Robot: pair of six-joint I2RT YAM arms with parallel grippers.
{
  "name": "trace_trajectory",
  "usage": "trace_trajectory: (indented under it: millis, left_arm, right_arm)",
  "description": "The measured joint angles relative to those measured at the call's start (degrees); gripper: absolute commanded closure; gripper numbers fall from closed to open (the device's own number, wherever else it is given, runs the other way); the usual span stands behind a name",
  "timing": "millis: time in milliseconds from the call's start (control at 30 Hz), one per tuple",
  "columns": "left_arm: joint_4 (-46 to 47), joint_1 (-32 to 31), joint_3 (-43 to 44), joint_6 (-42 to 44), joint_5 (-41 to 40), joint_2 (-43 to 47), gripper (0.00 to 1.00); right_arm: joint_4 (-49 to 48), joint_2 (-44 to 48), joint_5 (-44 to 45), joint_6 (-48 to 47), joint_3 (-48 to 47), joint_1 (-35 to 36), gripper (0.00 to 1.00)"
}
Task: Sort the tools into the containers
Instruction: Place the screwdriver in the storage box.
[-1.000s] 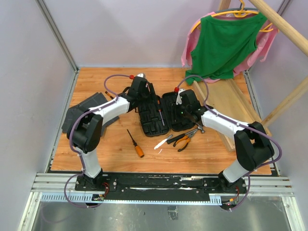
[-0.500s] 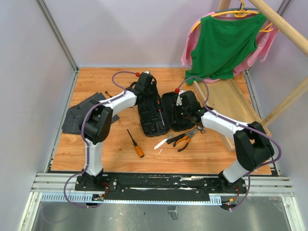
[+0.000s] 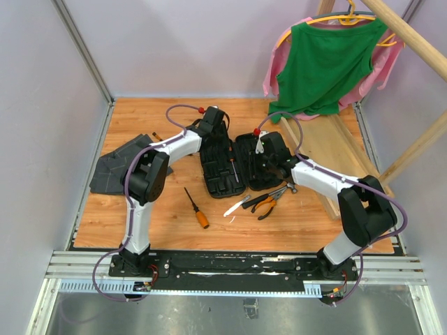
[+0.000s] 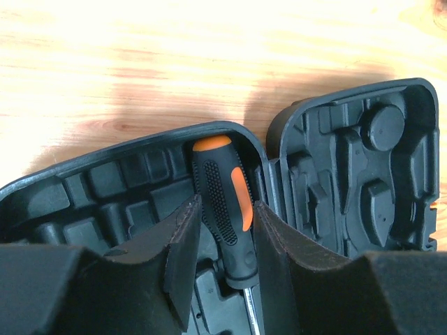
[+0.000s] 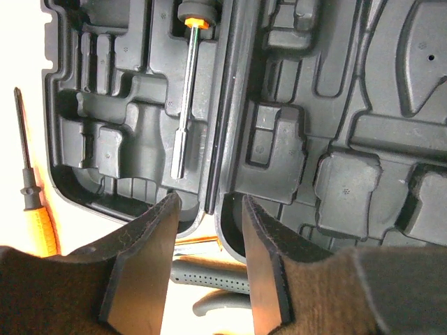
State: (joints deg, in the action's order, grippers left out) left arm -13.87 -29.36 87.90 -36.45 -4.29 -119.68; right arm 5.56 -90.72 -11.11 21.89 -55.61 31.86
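Note:
The black tool case (image 3: 220,181) lies open mid-table. An orange-black screwdriver (image 4: 225,188) lies in a slot of its left half; its shaft shows in the right wrist view (image 5: 187,105). My left gripper (image 4: 225,209) is open and straddles that handle at the case's far edge (image 3: 215,129). My right gripper (image 5: 208,202) is open and empty over the case's near edge (image 3: 271,166), with dark tool handles (image 5: 209,279) below it. On the table lie an orange-handled screwdriver (image 3: 197,208), orange-black pliers (image 3: 267,203), a white-handled tool (image 3: 236,205) and the hammer (image 3: 285,190), partly hidden by my right arm.
A dark grey folded cloth (image 3: 115,164) lies at the left. A long wooden tray (image 3: 335,150) runs along the right. A green garment (image 3: 325,63) hangs over the back right corner, next to wooden poles. Grey walls close in the table.
My left gripper has moved right and farther back, to the case's far edge, and its arm has swung inward. The right arm has barely moved. The screwdriver stays in the case.

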Motion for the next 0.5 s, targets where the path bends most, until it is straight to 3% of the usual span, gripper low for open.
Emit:
trace_trajectory:
  millis: [500]
  left_arm:
    - [-0.55,0.0,1.55,0.0,0.15,-1.6,0.61]
  right_arm:
    - [-0.28,-0.94,-0.48,0.9,-0.02,0.0,0.58]
